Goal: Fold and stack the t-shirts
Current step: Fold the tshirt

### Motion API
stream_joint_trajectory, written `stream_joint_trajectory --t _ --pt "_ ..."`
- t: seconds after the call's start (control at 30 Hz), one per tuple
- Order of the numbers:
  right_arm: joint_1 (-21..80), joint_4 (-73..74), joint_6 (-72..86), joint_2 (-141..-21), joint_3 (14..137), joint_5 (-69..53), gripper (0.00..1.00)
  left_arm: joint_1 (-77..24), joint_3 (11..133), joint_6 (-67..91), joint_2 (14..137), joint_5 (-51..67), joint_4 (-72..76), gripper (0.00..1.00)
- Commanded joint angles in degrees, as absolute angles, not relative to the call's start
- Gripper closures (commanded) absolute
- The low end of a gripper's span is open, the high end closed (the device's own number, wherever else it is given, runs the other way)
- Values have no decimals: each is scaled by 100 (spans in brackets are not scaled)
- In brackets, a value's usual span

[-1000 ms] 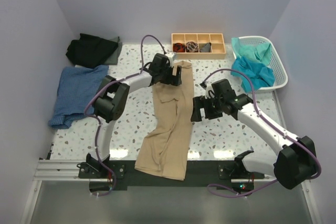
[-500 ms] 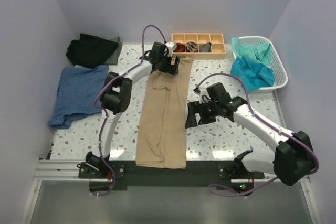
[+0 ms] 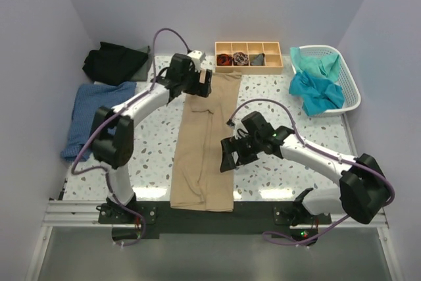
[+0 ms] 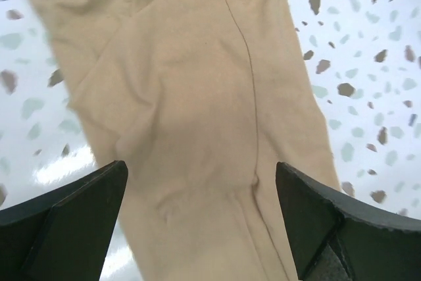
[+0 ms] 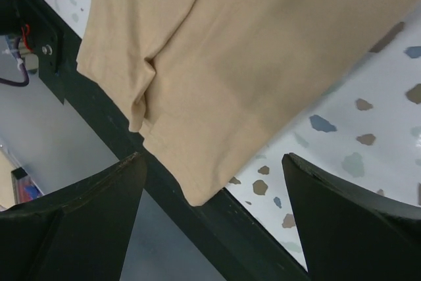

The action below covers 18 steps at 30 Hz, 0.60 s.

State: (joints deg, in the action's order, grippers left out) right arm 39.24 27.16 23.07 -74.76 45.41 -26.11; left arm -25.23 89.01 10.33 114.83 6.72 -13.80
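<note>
The tan t-shirt lies as a long narrow strip down the middle of the counter [image 3: 276, 97]. Its near end hangs over the counter's near edge onto the black rail [image 3: 263, 210], and its far end stops just short of the tray [image 3: 248, 57].

The right tool [image 3: 228, 154] is over the strip's right border, somewhat nearer the near edge than the middle. Its jaws are spread with nothing pinched between them. In the right wrist view the cloth's near corner and a small fold lie below the spread fingers [image 5: 72, 228].

The left tool [image 3: 197, 85] is over the strip's far end, also spread wide and pinching nothing. Part of the t-shirt and a fold line show between its fingers [image 4: 62, 228].

A blue shirt [image 3: 92, 116] lies crumpled by the left edge, and a black shirt [image 3: 115, 62] sits in the far-left corner. The tray stands at the far edge. At the far-right corner the white basket [image 3: 348, 77] holds teal shirts [image 3: 316, 87], one spilling over its near rim.
</note>
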Motion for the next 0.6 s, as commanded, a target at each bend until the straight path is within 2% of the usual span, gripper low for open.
stream_joint_trajectory --t 0.0,0.2,0.3,0.57 --pt "4376 2251 2575 -7655 4517 -2549 12 -2741 7231 1616 9671 89 -888 0" --pt "5377 1776 3049 -8033 4658 -2234 15 -3032 4839 2749 7623 -535 -914 0" --pt "5967 1574 3287 -8252 4702 -1969 16 -3094 4134 3005 6526 -816 -1011 0" --pt "6714 370 3910 -8753 4307 -1248 22 -3094 3824 2927 5713 -993 -1555 0"
